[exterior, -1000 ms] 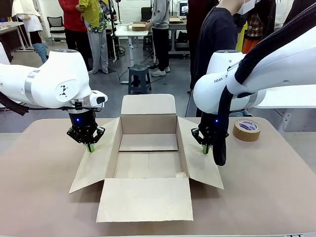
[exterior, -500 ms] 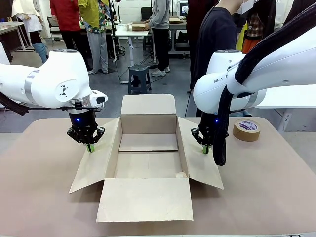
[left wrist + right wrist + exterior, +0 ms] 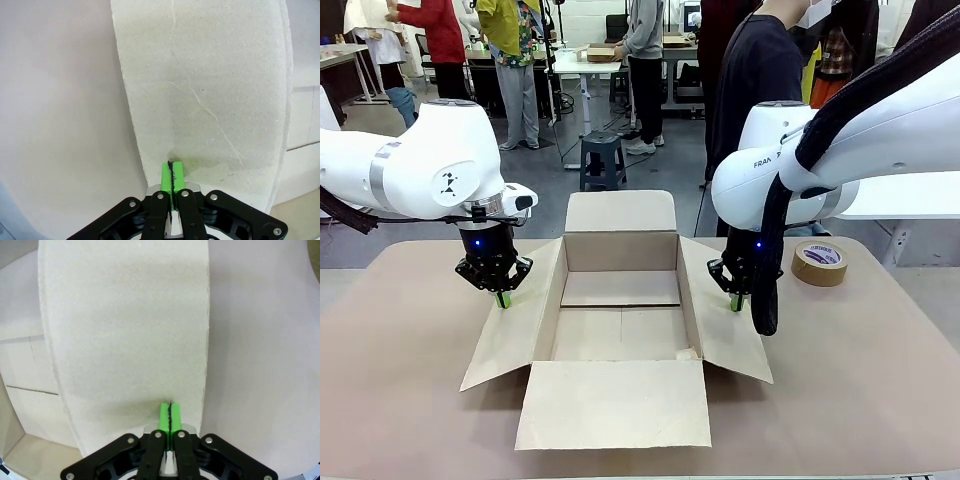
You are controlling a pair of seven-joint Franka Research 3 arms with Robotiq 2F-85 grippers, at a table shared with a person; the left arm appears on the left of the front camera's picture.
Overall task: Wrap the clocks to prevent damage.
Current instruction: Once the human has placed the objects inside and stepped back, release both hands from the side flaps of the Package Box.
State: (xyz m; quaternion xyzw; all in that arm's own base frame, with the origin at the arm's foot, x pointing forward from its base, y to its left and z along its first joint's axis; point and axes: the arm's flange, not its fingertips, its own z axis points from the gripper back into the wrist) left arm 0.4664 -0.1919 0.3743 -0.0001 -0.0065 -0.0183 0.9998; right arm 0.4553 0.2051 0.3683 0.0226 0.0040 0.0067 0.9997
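Both side flaps of the cardboard box point(image 3: 620, 250) are splayed outward, and each arm has a fingertip pair planted on one. Our left gripper point(image 3: 501, 297) is fully closed with its green pads pressed flat together and nothing between them. Its tips seem to rest on the left flap point(image 3: 515, 335), just inside the outer edge, as the left wrist view point(image 3: 171, 172) shows. Our right gripper point(image 3: 736, 300) is likewise clamped on nothing and bears on the right flap point(image 3: 725, 335), near that flap's outer edge in its own view point(image 3: 170, 415). We cannot tell where the clocks are. The part of the box floor we see carries only a small pale scrap by the near right corner. We judge that the step in hand is pinning the flaps open so the box mouth is free for the person point(image 3: 760, 80) across the table point(image 3: 400, 380). To do that well we press lightly and evenly on both sides, hold the tips off the very edge so they cannot slide onto the table, and avoid creasing the cardboard. The tape roll point(image 3: 819, 262) sits well clear of the right arm.
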